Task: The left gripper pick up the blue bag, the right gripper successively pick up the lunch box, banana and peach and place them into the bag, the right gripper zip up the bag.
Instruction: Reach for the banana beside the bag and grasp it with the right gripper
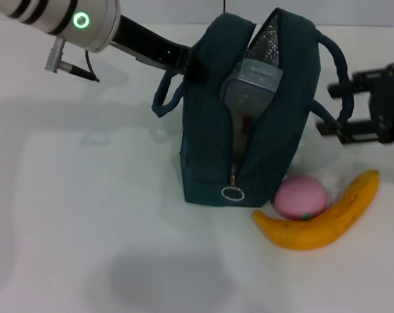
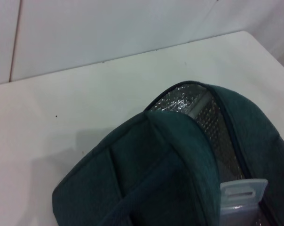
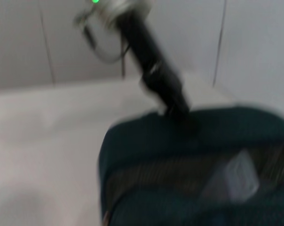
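The blue bag [image 1: 210, 137] stands upright in the middle of the table, its top gaping open and showing foil lining [image 1: 269, 42]. The clear lunch box [image 1: 252, 81] sits inside it, tilted. My left gripper [image 1: 189, 65] is shut on the bag's left top edge. My right gripper [image 1: 333, 108] hovers open and empty just right of the bag, by its right handle [image 1: 339, 72]. The pink peach [image 1: 301, 197] and the banana [image 1: 324, 218] lie on the table by the bag's front right corner. The left wrist view shows the bag [image 2: 175, 160] and the lunch box [image 2: 243, 197].
The zipper's ring pull [image 1: 232, 193] hangs at the bag's near end. A white table [image 1: 86, 215] spreads left of and in front of the bag. In the right wrist view the left arm [image 3: 153, 66] reaches down to the bag [image 3: 179, 150].
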Robot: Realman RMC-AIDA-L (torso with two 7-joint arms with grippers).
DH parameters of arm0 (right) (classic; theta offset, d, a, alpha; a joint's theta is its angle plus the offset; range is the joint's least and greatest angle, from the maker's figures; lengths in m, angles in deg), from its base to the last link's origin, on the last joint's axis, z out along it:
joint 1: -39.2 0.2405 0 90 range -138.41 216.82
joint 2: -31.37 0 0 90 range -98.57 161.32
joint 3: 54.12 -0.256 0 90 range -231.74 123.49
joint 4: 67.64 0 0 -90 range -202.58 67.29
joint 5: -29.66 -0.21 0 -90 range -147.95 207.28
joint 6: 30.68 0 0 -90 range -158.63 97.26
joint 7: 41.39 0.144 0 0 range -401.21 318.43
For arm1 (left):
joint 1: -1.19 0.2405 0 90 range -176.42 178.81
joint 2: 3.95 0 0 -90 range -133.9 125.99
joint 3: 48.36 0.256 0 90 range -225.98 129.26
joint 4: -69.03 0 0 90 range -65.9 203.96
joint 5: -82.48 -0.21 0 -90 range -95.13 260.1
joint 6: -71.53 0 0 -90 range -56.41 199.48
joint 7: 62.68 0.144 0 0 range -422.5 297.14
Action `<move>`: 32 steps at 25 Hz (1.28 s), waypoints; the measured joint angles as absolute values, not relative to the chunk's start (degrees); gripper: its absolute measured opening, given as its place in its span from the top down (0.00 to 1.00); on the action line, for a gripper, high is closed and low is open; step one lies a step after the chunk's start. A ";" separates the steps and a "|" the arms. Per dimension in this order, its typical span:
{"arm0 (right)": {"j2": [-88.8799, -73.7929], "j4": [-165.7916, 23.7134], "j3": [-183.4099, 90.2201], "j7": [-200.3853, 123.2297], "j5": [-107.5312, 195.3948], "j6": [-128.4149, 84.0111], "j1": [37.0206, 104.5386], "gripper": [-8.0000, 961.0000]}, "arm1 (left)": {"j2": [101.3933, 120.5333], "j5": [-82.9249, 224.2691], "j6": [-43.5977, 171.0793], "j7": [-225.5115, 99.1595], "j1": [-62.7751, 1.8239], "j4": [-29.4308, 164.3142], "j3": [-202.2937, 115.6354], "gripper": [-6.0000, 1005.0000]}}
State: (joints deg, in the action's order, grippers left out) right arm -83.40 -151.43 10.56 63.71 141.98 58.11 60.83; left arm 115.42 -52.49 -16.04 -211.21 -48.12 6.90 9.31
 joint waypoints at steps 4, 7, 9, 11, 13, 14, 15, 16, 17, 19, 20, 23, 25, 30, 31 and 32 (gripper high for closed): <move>-83.83 -159.09 10.81 67.21 149.74 67.12 60.84 0.32 | 115.45 -52.44 -15.87 -211.40 -48.32 6.94 9.06 0.91; -83.88 -163.01 10.94 68.35 151.17 71.26 60.62 0.32 | 115.47 -51.06 -15.78 -211.44 -48.00 7.04 8.99 0.91; -83.93 -164.79 10.98 68.67 152.23 73.53 60.42 0.32 | 115.48 -50.30 -15.76 -211.45 -47.80 7.05 8.95 0.91; -83.94 -165.51 11.22 69.57 154.58 75.35 60.67 0.32 | 115.49 -49.86 -15.75 -211.48 -47.69 7.06 8.90 0.91; -83.94 -165.53 11.80 70.23 157.17 75.70 60.82 0.32 | 115.49 -49.68 -15.74 -211.52 -47.68 7.07 8.86 0.91; -83.94 -165.27 12.31 70.30 158.64 75.46 60.84 0.32 | 115.49 -49.62 -15.74 -211.53 -47.70 7.07 8.86 0.91; -83.94 -164.95 12.67 70.30 159.35 75.12 60.86 0.32 | 115.49 -49.58 -15.74 -211.53 -47.77 7.07 8.87 0.91; -83.94 -164.50 13.09 70.24 160.12 74.61 60.90 0.32 | 115.49 -49.55 -15.74 -211.53 -47.88 7.08 8.92 0.91; -83.94 -164.50 13.09 70.24 160.12 74.61 60.90 0.32 | 115.50 -49.54 -15.74 -211.57 -48.01 7.07 8.99 0.91; -83.94 -162.94 14.06 69.73 161.00 73.46 61.02 0.31 | 115.53 -49.38 -15.74 -211.82 -48.21 7.08 9.11 0.91; -83.93 -162.21 14.64 69.59 161.40 72.94 61.13 0.31 | 115.54 -49.17 -15.74 -211.95 -48.27 7.08 9.14 0.91; -83.92 -159.71 17.69 69.50 163.23 70.42 61.66 0.31 | 115.51 -47.73 -15.74 -212.12 -48.00 7.08 9.11 0.91; -83.89 -158.29 20.51 69.41 164.67 68.61 62.22 0.31 | 115.48 -47.34 -15.74 -212.13 -47.88 7.08 9.02 0.91; -83.89 -156.44 23.96 69.35 167.98 66.76 64.04 0.31 | 115.40 -47.26 -15.74 -212.16 -47.89 7.07 8.96 0.91; -83.88 -156.10 24.23 69.34 168.26 66.56 64.34 0.31 | 115.40 -47.26 -15.74 -212.16 -47.87 7.08 8.94 0.91; -83.87 -155.84 24.47 69.20 168.66 66.46 64.64 0.31 | 115.40 -47.25 -15.73 -212.17 -47.85 7.08 8.92 0.91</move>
